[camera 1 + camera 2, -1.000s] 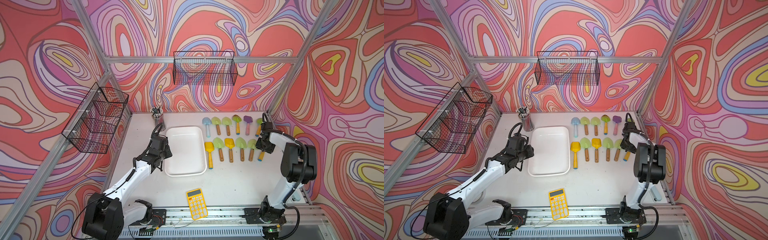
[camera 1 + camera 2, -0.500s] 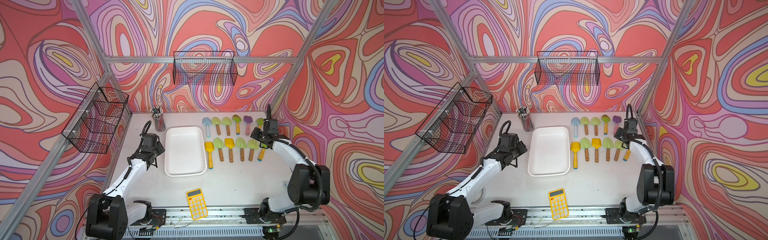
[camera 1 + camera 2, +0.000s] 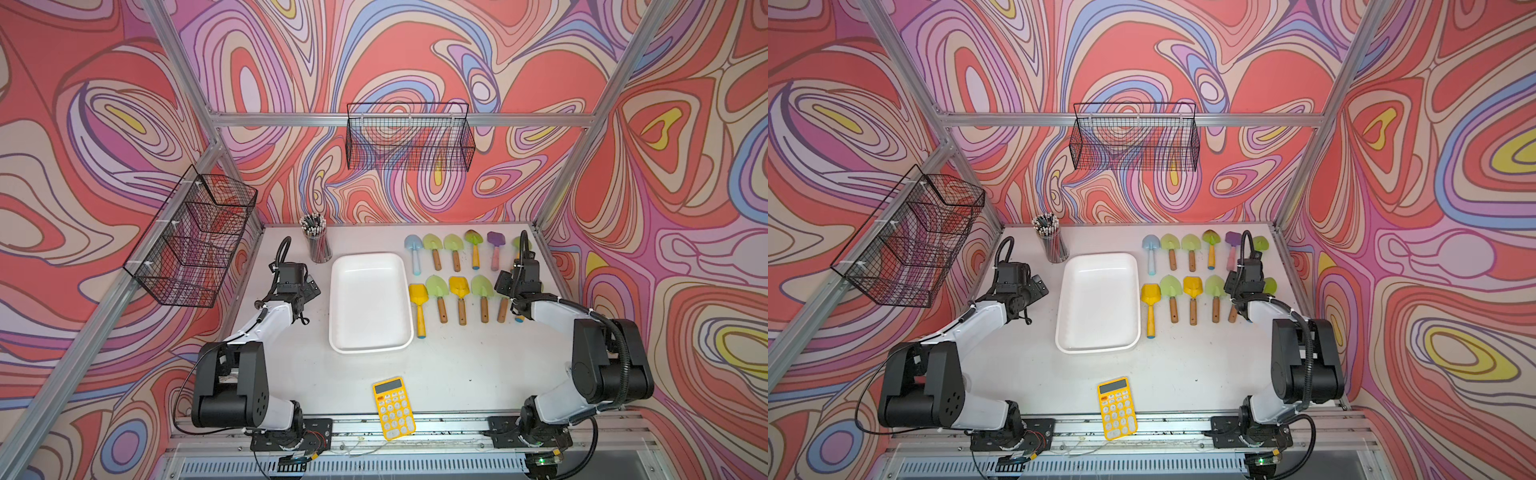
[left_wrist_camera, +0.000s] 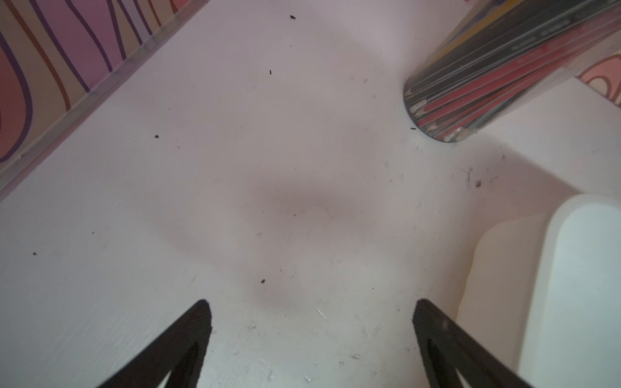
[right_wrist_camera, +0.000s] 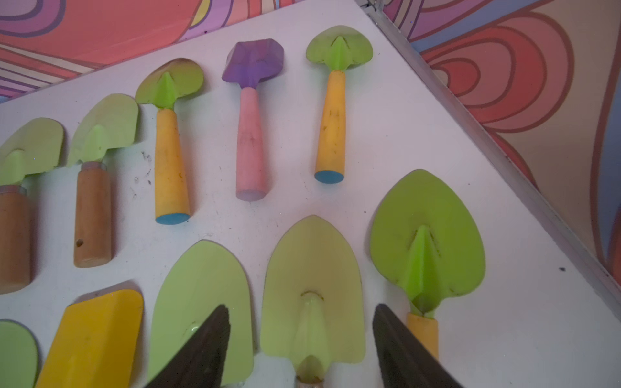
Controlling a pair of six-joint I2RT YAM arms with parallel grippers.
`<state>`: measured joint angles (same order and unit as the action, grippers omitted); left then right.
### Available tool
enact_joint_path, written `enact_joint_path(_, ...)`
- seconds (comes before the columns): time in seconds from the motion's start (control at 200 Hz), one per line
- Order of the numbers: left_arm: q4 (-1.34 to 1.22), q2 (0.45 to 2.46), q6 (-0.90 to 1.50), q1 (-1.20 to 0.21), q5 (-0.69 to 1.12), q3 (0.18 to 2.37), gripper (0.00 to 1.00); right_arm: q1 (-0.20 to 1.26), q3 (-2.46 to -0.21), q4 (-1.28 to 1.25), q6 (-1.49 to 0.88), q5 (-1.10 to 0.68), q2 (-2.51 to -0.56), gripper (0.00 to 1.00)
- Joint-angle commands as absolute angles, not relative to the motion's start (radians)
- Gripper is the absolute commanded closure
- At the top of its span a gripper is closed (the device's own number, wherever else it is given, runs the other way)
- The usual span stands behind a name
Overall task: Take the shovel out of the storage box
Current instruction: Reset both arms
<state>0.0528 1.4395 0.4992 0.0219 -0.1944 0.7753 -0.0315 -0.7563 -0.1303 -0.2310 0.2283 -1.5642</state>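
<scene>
The white storage box (image 3: 333, 307) shows only bare floor; the clear cup (image 3: 320, 251) holds pencils (image 3: 312, 222). The fingers of the left gripper (image 4: 311, 305) and right gripper (image 5: 300, 309) are spread, pinching nothing.

Robot lab cell, aluminium frame (image 3: 399, 119), swirl-printed walls (image 3: 83, 124), white table (image 3: 457, 365)

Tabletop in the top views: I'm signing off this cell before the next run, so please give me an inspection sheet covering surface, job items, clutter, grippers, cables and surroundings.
Surface: white table, scattered dark specks and scuffs.
Job's things: storage box empty; shovels lie on the table in two rows beside it.
Clutter: yellow calculator near the front edge; pencil cup behind the box.
Grippers: left gripper open over bare table beside the box; right gripper open, jaws astride a green shovel lying in the front row.
Cables: a black cable loops above each wrist; no snag seen.
Surroundings: wire mesh baskets on the left and back walls.
</scene>
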Motion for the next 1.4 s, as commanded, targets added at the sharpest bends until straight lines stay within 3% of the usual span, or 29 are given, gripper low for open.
enact_joint_path(0.0, -0.224, 1.403, 0.301, 0.038, -0.133, 0.679, 0.0, -0.026, -0.739, -0.285, -0.165, 0.272, -1.548, 0.29)
enact_joint_path(0.14, -0.309, 1.432, 0.32, 0.127, 0.077, 0.643, 0.0, -0.026, -0.72, -0.331, -0.123, 0.259, -1.567, 0.29)
enact_joint_path(0.26, -0.352, 1.41, 0.307, 0.137, 0.115, 0.606, 0.0, -0.027, -0.695, -0.37, -0.09, 0.215, -1.588, 0.3)
enact_joint_path(0.431, -0.428, 1.31, 0.251, 0.137, 0.027, 0.484, 0.0, -0.026, -0.653, -0.455, -0.076, 0.165, -1.604, 0.31)
enact_joint_path(0.796, -0.843, 1.435, 0.137, 0.13, 0.114, 0.349, 0.0, -0.02, -0.547, -0.763, -0.052, 0.073, -1.659, 0.32)
enact_joint_path(0.931, -0.806, 1.463, 0.067, 0.084, 0.139, 0.377, 0.0, -0.01, -0.519, -0.835, -0.031, 0.058, -1.685, 0.32)
enact_joint_path(1.007, -0.948, 1.568, 0.029, 0.03, 0.065, 0.366, 0.0, -0.001, -0.484, -0.92, -0.012, 0.041, -1.707, 0.33)
enact_joint_path(1.067, -0.795, 1.511, 0.037, 0.026, 0.041, 0.396, 0.0, 0.001, -0.465, -0.969, -0.009, 0.039, -1.719, 0.33)
enact_joint_path(1.127, -0.93, 1.553, 0.03, 0.026, 0.053, 0.364, 0.0, 0.003, -0.468, -0.951, -0.008, 0.033, -1.718, 0.33)
enact_joint_path(1.192, -0.83, 1.525, 0.04, 0.026, 0.032, 0.386, 0.0, 0.002, -0.469, -0.955, -0.008, 0.033, -1.723, 0.32)
enact_joint_path(1.292, -0.895, 1.533, 0.037, 0.025, 0.046, 0.367, 0.0, 0.002, -0.473, -0.952, -0.01, 0.029, -1.723, 0.31)
enact_joint_path(1.322, -0.856, 1.53, 0.031, 0.025, 0.057, 0.382, 0.0, 0.002, -0.473, -0.953, -0.01, 0.029, -1.724, 0.28)
enact_joint_path(1.337, -0.849, 1.533, 0.027, 0.025, 0.06, 0.386, 0.0, 0.002, -0.473, -0.951, -0.009, 0.029, -1.723, 0.1)
enact_joint_path(1.347, -0.851, 1.535, 0.026, 0.025, 0.062, 0.387, 0.0, 0.001, -0.473, -0.951, -0.01, 0.029, -1.723, 0.04)
enact_joint_path(1.397, -0.881, 1.54, 0.023, 0.025, 0.072, 0.378, 0.0, 0.002, -0.469, -0.957, -0.009, 0.031, -1.722, 0.02)
